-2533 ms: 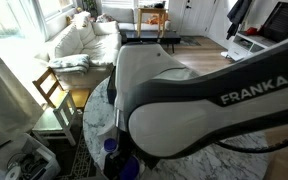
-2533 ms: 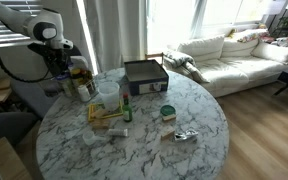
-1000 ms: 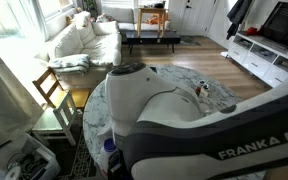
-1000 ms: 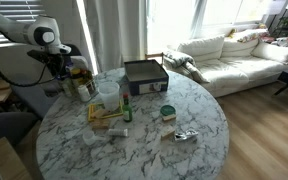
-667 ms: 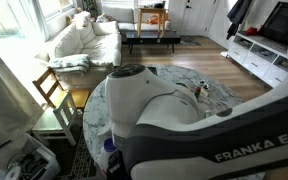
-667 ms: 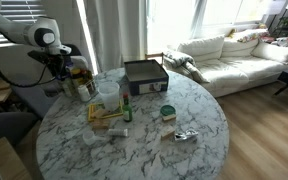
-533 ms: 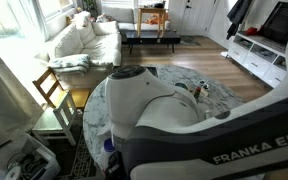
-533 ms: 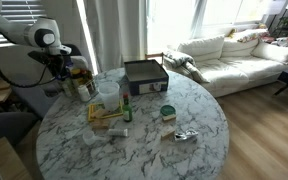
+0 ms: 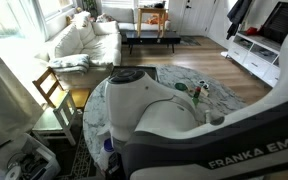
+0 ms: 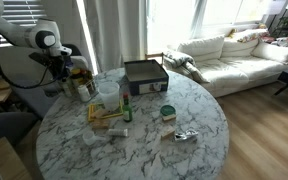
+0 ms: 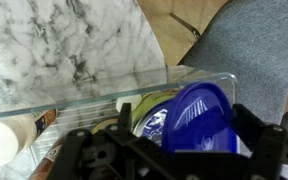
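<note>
While the fingers (image 11: 79,155) stand spread wide at the bottom of the wrist view, a round blue lid (image 11: 196,118) shows in the gap between them, just below. Whether either finger touches it cannot be told. The blue lid sits inside a clear plastic bin (image 11: 104,95), whose near rim crosses the wrist view. Within the bin, a white round cap (image 11: 2,142) lies to the side of the lid, at the picture's edge.

The bin rests on the marble table (image 11: 54,40) close to its edge. Beyond that edge a grey padded seat (image 11: 254,40) fills the corner of the wrist view.

In an exterior view the arm (image 10: 24,35) reaches down over the clear plastic bin (image 10: 81,88), which holds several bottles (image 10: 80,74) and stands at the rim of the round table (image 10: 144,150). Farther out on the table are:
- a clear cup (image 10: 107,95) just beside the bin
- a small dark bottle (image 10: 126,110), upright
- a dark box (image 10: 144,73)
- a green lid (image 10: 167,112)
- a crumpled wrapper (image 10: 186,135), well apart from the bin

A white sofa (image 10: 229,55) stands behind the table by the windows.

In an exterior view the arm's white casing (image 9: 174,125) blocks most of the table, leaving only a strip of marble (image 9: 214,85) in sight.
</note>
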Controlling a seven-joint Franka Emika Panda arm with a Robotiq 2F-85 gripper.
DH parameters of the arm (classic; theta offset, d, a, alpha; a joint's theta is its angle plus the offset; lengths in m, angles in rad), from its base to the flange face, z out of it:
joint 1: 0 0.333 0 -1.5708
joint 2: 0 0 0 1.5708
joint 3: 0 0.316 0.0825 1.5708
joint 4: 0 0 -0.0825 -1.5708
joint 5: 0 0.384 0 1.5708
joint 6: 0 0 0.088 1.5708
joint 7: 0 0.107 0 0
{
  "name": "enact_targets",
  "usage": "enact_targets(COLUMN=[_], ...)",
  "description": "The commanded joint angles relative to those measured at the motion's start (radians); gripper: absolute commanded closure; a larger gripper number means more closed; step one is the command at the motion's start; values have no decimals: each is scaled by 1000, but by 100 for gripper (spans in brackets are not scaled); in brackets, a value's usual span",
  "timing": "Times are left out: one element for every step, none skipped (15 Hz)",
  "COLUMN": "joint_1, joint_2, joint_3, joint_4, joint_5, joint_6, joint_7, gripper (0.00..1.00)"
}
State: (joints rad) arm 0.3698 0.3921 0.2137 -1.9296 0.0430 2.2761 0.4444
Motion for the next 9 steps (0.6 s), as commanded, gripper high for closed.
enact_targets(joint_1=[16,15,14,14,12,12,10,9,7], joint_2=[1,-2,-4,-6,-8,-10,-13,-15,-16], joint_3=[-23,-25,-27,-28,-29,-32,-34,-36,-37], joint_4=[-11,-12,-11,-10,-10,-10,-12,-15,-18], joint_5=[-33,-32,-32,-34,-34,-36,-37,-36,-35], joint_6=[22,23,23,21,19,16,13,10,10], joint_7=[19,19,19,19,17,18,17,17,17], gripper=[0,0,0,0,0,0,0,0,0])
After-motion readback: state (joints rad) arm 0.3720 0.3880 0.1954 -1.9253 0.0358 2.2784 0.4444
